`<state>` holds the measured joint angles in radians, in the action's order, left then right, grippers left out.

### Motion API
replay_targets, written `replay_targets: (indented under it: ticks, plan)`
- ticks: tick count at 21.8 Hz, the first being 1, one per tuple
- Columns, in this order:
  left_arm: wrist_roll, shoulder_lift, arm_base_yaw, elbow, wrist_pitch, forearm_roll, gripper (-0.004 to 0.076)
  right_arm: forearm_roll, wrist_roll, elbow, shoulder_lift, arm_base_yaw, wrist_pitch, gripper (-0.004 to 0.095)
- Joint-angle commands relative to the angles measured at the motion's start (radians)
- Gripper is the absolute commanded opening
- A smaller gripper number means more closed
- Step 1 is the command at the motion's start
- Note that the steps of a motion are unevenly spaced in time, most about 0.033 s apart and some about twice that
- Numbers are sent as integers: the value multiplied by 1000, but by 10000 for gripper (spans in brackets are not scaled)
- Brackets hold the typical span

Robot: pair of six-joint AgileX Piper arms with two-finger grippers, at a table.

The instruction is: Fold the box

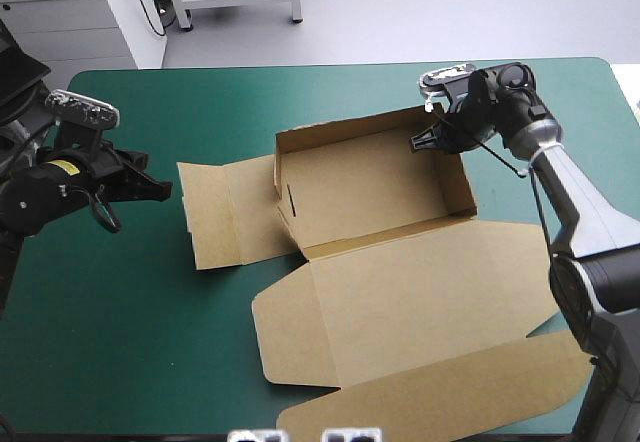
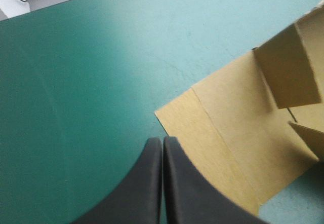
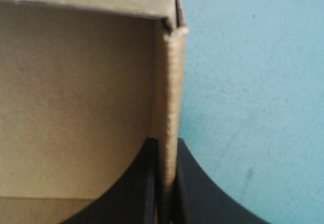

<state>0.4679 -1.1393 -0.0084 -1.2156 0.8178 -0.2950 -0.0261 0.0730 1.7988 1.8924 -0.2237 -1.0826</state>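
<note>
**ops:** what does the box (image 1: 370,197) look like right now?

**me:** brown board, half formed, mid-table on the teal-green cover (image 1: 150,342), a bit right of centre. the tray (image 1: 385,187) is up: far, left and right walls are raised. the lid (image 1: 420,302) lies flat on the cover, joined along the tray's near edge. its tuck flap (image 1: 450,392) is flat too and reaches the table's near edge.

**ops:** anything loose?

**me:** the side flap (image 1: 225,212) lies flat on the cover outside the left wall. on my left wrist view the box (image 2: 238,133) shows that flap, with the raised wall beyond it.

**ops:** anything in the tray?

**me:** just one black finger of the right gripper (image 1: 425,140).

**ops:** grippers?

**me:** the right gripper (image 3: 164,143) is clamped on the box (image 3: 76,97). it pinches the right wall near the far right corner, one finger inside and one outside. the left gripper (image 1: 160,190) has its fingers pressed together with nothing between them. on its own view the left gripper (image 2: 162,140) sits over bare cover just beside the side flap's corner. it isn't touching.

**ops:** orientation?

**me:** the tray opens upward. its long axis runs left to right, slightly skewed, with the right end farther from me. the lid spreads from the tray toward the near right corner of the table.
</note>
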Motion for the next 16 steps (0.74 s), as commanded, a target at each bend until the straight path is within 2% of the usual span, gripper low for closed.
replay_targets:
  ticks: [1,5,7,16]
  plan:
    - [58,51,1,51,-107,-124,-8,0,26,93,67,12,-70,-14]
    - [147,165,1,255,-247,-211,-8,34,50,120,196,12,-85,-14]
    - [160,242,1,343,-307,-209,-8,36,69,116,221,12,-157,-14]
    - [160,500,1,525,-356,-207,-9,76,69,50,71,12,-168,-14]
